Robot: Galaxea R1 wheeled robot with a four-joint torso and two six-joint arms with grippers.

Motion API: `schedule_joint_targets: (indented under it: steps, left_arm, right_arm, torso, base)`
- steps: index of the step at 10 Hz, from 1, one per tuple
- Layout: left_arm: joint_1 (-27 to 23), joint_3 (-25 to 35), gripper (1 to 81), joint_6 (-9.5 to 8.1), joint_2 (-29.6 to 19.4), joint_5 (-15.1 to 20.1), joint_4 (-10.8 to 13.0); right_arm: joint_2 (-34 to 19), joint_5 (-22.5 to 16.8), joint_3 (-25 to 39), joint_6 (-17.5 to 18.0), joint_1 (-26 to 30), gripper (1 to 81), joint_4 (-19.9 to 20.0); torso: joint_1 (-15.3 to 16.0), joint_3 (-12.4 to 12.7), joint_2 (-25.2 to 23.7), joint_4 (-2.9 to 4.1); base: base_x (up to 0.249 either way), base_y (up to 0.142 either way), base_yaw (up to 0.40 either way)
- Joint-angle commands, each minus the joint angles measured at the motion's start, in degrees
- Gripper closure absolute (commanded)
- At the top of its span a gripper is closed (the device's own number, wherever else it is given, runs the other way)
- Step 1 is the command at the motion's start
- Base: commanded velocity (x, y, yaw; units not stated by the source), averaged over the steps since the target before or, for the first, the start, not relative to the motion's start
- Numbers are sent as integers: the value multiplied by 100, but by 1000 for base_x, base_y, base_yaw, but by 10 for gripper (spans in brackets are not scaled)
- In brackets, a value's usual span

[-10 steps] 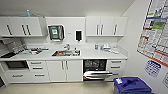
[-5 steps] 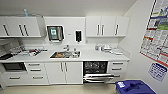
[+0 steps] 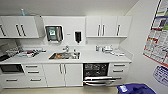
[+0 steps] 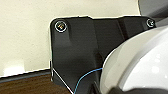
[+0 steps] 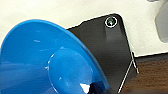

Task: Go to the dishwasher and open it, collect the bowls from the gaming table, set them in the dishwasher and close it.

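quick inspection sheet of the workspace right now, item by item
surface: white countertop with a sink set in it.
job's things: dishwasher under the counter, door open, dark inside; blue bowl close to the right wrist camera.
clutter: small items on the counter at both ends, too blurred to name.
claws: cannot tell whether either is open or shut.
cables: thin blue wire on the left wrist plate.
surroundings: white wall cabinets, paper towel dispenser, posters on the right wall, blue bin.

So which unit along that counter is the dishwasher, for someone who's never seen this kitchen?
Start at the sink in the white counter. Just right of the double-door cabinet beneath it sits the dishwasher: the one dark open cavity among white fronts, its door dropped down.
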Motion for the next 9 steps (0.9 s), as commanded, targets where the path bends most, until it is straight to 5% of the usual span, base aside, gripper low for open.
schedule_joint_targets:
  steps: [1,9]
  left_arm:
    - [-283,14,811,28,-28,263,64]
    - [-283,14,811,28,-28,263,55]
  right_arm:
    - [-85,-265,14,2,257,811,-77]
    - [-85,-257,14,2,230,811,-77]
  torso:
    - [3,0,0,0]
    - [3,0,0,0]
  base:
    - [137,0,0]
    - [134,0,0]
